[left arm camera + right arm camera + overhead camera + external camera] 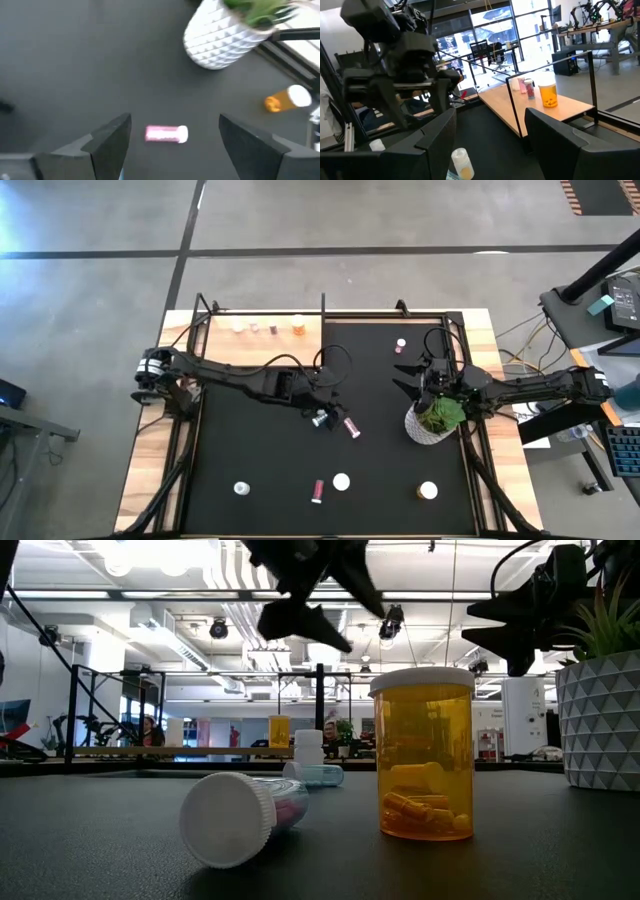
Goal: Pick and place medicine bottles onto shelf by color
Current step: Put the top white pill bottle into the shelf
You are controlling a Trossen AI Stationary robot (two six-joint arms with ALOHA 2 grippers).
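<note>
While hovering left gripper [170, 150] over mid-mat, am seeing jaws standing wide, nothing held, pink bottle [166, 134] lying on its side on black mat [260, 460] between fingertips. Judging it light, rigid plastic, smooth, prone to rolling; am planning grip across body, not over white cap. Right gripper [408, 376] is waiting beside plant pot [432, 423], fingers parted, empty. Shelf [262, 343] at far left edge is carrying four bottles; others are lying scattered on mat.

Black table mat [260, 460] carries scattered medicine bottles [351, 427] and a plant pot [428, 428].
</note>
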